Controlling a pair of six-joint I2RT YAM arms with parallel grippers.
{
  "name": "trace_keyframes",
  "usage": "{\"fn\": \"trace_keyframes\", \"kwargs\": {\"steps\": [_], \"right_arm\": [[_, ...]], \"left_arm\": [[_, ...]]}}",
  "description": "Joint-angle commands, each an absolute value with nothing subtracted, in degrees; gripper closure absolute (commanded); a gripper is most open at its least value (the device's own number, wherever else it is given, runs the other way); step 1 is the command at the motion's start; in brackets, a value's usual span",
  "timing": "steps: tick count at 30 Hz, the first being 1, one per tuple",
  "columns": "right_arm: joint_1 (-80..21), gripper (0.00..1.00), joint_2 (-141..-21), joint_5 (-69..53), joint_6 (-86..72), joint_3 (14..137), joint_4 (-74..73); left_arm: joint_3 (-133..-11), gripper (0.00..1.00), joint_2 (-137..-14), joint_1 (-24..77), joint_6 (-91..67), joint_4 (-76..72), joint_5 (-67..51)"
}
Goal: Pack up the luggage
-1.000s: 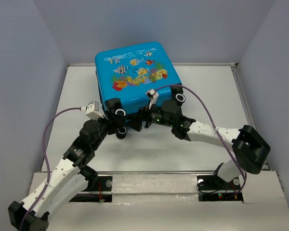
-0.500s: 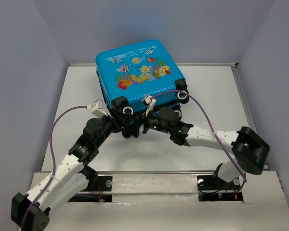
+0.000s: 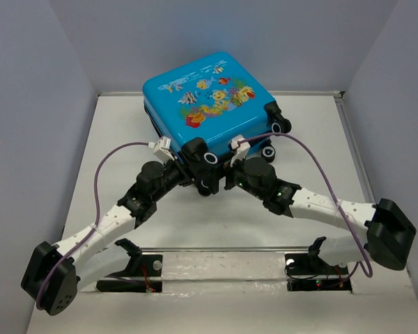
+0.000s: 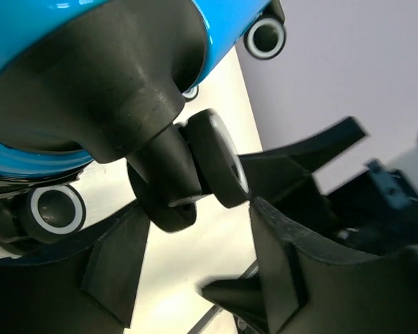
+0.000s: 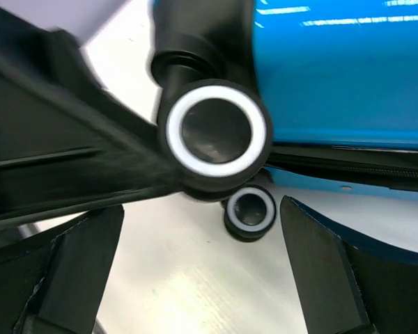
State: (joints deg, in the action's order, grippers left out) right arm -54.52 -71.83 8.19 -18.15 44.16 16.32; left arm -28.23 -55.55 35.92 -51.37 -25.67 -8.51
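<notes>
The luggage (image 3: 209, 97) is a closed bright-blue suitcase with the fish print facing up, at the back centre of the table, turned at an angle. Its black-and-white wheels (image 3: 211, 158) face the arms. My left gripper (image 3: 194, 178) is open at the near-left wheel corner. In the left wrist view a black wheel (image 4: 219, 167) sits between its spread fingers (image 4: 285, 257). My right gripper (image 3: 228, 175) is open just right of it. In the right wrist view a white-ringed wheel (image 5: 214, 132) hangs above its gap, and a second wheel (image 5: 249, 211) lies beyond.
White table (image 3: 216, 223) with a raised rim (image 3: 345, 118) at the back and right. Grey walls close in on both sides. Purple cables (image 3: 111, 156) loop over both arms. The left arm's finger (image 5: 70, 163) crosses the right wrist view.
The suitcase has turned counter-clockwise, its wheel edge swinging right and away. Both grippers have followed to the right and further out, staying at the near wheels.
</notes>
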Motion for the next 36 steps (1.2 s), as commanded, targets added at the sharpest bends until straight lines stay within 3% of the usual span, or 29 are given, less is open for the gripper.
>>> {"fn": "trace_keyframes", "kwargs": {"steps": [1, 5, 12, 20, 22, 23, 25, 27, 30, 32, 33, 35, 36], "right_arm": [[-53.4, 0.0, -76.3, 10.8, -15.8, 49.2, 17.0], [-52.8, 0.0, -79.9, 10.5, -15.5, 50.4, 23.0], [-52.1, 0.03, -83.2, 6.7, -20.5, 49.3, 35.9], [-48.9, 0.02, -86.0, 0.5, -26.3, 48.6, 44.0], [-48.3, 0.09, -86.5, -1.4, -28.6, 47.9, 46.3], [-48.3, 0.24, -86.8, -1.4, -29.2, 47.9, 46.9], [-48.3, 0.4, -87.0, -1.4, -29.4, 48.3, 46.8], [-48.3, 0.65, -86.8, -0.4, -29.4, 48.0, 46.5], [-47.6, 0.78, -85.8, -0.3, -30.1, 47.4, 45.0], [-47.6, 0.77, -84.7, -0.4, -30.1, 46.9, 44.0], [-47.6, 0.71, -84.6, -0.9, -30.1, 46.9, 43.4], [-47.6, 0.46, -84.5, -1.9, -28.8, 47.9, 40.5], [-47.6, 0.23, -84.3, -3.1, -28.6, 48.2, 37.6]], "left_arm": [[-31.7, 0.2, -50.5, 34.9, -48.7, -28.4, -6.6], [-30.9, 0.15, -50.1, 33.6, -49.7, -27.9, -8.5], [-29.1, 0.15, -55.1, 32.1, -52.6, -33.0, -13.0], [-26.3, 0.15, -51.5, 30.9, -54.1, -35.7, -12.1], [-26.0, 0.15, -49.8, 30.4, -53.8, -34.5, -11.6], [-25.5, 0.15, -48.8, 30.2, -53.7, -33.9, -11.5], [-24.3, 0.15, -48.0, 29.6, -53.7, -33.3, -11.7], [-23.3, 0.17, -46.4, 29.3, -53.4, -32.1, -11.2], [-20.0, 0.19, -42.1, 29.1, -53.0, -28.8, -8.6], [-16.1, 0.27, -39.2, 29.0, -53.7, -28.5, -6.8], [-15.0, 0.3, -38.4, 29.0, -53.9, -28.0, -5.5], [-11.6, 0.32, -37.5, 29.1, -54.1, -27.8, -4.8], [-11.0, 0.32, -37.6, 29.0, -54.1, -27.8, -4.7]]}}
